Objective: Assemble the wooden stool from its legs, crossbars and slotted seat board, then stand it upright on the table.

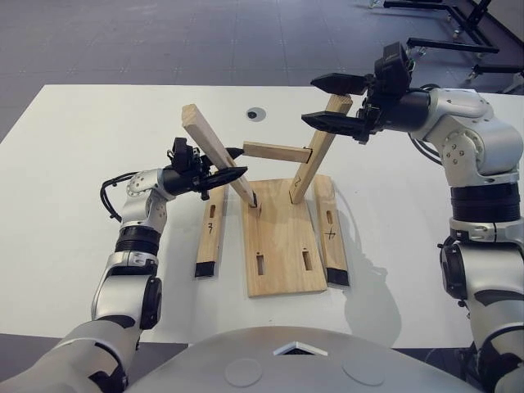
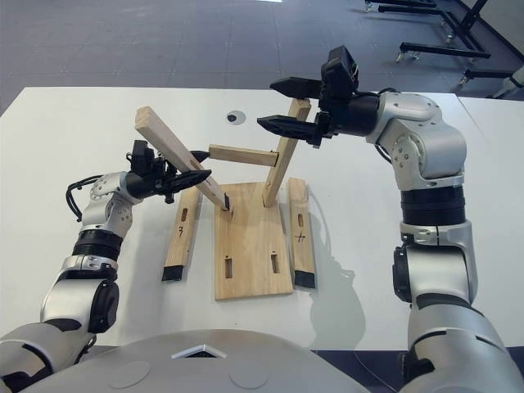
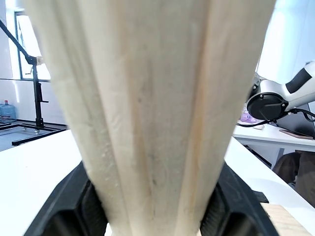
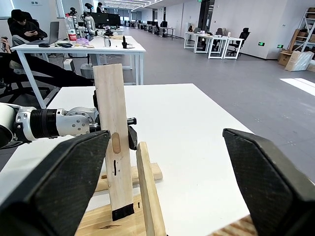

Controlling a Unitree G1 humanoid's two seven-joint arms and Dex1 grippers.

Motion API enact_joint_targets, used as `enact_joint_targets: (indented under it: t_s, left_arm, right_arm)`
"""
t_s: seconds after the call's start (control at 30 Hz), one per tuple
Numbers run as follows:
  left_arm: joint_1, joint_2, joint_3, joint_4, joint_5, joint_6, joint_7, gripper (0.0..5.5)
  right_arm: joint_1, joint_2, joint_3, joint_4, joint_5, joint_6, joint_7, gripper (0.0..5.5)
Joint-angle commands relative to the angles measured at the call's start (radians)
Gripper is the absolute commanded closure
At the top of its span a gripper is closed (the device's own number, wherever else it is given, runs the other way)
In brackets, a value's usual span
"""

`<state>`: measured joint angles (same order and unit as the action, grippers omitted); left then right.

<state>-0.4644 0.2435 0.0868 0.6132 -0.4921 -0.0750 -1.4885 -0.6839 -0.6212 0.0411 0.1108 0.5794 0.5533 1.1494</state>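
Seat board [image 1: 282, 255] well inside table [image 1: 74, 164] edges; left jaws clamp tilted leg [image 1: 205, 131].

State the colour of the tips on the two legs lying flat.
Black tips on both flat legs; clearest in the left eye view.

Left gripper [image 1: 232, 163] low, fingers clamped on a slanted leg [image 1: 205, 133]; right gripper [image 1: 311, 99] raised — fingers spread wide.
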Motion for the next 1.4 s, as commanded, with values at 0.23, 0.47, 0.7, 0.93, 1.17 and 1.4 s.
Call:
enact_joint_targets:
  t_s: [0.23, 0.47, 0.7, 0.93, 1.17, 1.4]
  left_arm:
    - [0.01, -0.026, 0.114, 0.013, -0.034, -0.051, 0.103, 3.48]
    - [0.044, -0.027, 0.129, -0.054, -0.065, 0.005, 0.078, 3.48]
    - [0.038, -0.006, 0.074, -0.04, -0.014, 0.018, 0.089, 3.48]
    - [0.014, 0.007, 0.014, 0.004, 0.035, -0.007, 0.075, 3.48]
    - [-0.04, 0.067, 0.004, 0.082, 0.055, -0.072, 0.044, 3.48]
    - [-0.077, 0.091, -0.047, 0.126, 0.093, -0.071, -0.019, 3.48]
  right_arm:
    - [0.088, -0.01, 0.075, 0.023, -0.048, 0.043, 0.031, 1.32]
    - [0.096, -0.037, 0.124, 0.057, -0.103, 0.013, 0.038, 1.32]
    - [0.089, -0.03, 0.125, 0.055, -0.103, 0.007, 0.036, 1.32]
    - [0.088, -0.005, 0.127, 0.038, -0.091, 0.01, 0.032, 1.32]
    - [0.097, -0.008, 0.125, 0.029, -0.078, 0.019, 0.051, 1.32]
    - [0.099, -0.005, 0.133, 0.023, -0.073, 0.029, 0.063, 1.32]
